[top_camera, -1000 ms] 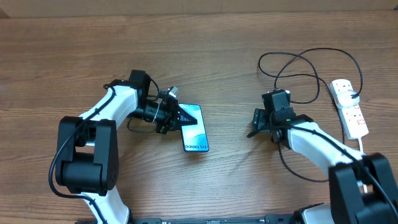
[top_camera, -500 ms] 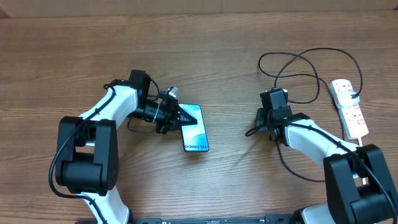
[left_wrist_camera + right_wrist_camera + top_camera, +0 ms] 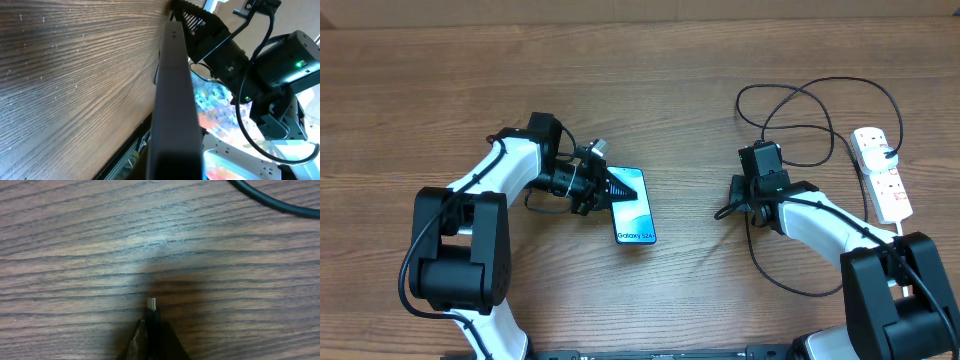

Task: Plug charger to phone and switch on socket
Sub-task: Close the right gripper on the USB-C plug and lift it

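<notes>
The right tool [image 3: 151, 332] is clamping together on the charger [image 3: 151, 311], whose small metal connector tip is sticking out just ahead of the fingers, close over the counter [image 3: 720, 60]. The left tool [image 3: 620, 187] is gripping the left long side of the phone [image 3: 634, 215], which is held screen-up in the air just left of centre with its near end free.

To do this step well, the right arm should probably be carrying the tip across to whichever end holds the port, lining it up square with the slot and pushing straight in while the left tool is bracing the phone against sliding. Slack cable [image 3: 272, 202] is trailing behind and could tug the plug askew.

The socket [image 3: 883, 175] is lying at the right edge, well apart. The counter is brown wood-grain, flat and matte; almost nothing of the room is showing.
</notes>
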Available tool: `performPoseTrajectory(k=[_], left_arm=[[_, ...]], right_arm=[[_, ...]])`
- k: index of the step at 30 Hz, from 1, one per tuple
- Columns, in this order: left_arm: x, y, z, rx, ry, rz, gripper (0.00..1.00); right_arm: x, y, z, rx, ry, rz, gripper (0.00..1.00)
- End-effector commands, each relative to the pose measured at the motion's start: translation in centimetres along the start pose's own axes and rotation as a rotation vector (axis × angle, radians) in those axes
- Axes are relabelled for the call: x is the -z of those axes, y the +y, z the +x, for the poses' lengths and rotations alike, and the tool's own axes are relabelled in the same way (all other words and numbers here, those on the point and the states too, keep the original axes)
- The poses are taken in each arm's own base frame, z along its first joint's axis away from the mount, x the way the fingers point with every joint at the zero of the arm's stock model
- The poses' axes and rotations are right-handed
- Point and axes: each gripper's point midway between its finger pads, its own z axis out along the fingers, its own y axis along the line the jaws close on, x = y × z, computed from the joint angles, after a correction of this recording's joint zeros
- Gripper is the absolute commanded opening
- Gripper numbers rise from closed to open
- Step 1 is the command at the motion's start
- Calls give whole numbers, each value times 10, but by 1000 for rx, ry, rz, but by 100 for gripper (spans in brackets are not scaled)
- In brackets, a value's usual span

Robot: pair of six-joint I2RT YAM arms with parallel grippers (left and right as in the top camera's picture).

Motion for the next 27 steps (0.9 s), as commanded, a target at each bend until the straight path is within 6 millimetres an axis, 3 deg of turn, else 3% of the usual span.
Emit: performPoseTrajectory(k=[1, 8, 11, 14, 20, 23, 27], left_arm=[[2, -15, -1, -14, 4, 51, 4], [2, -15, -1, -14, 3, 51, 4], [3, -15, -3, -23, -2, 53, 4], [5, -23, -9, -71, -16, 93, 4], [21, -62, -22, -260, -41, 310, 4], [31, -75, -28, -324, -53, 375, 5], [47, -89, -38, -403, -68, 430, 4]], right_arm=[[-11, 1, 29, 17, 108, -21, 4], [-5, 16, 30, 12, 145, -106, 4], [11, 32, 23, 3, 175, -182, 4], [40, 56, 13, -9, 208, -326, 4], [132, 117, 10, 32, 272, -824, 4], [168, 130, 15, 44, 297, -979, 4], [190, 133, 23, 44, 335, -1051, 4]])
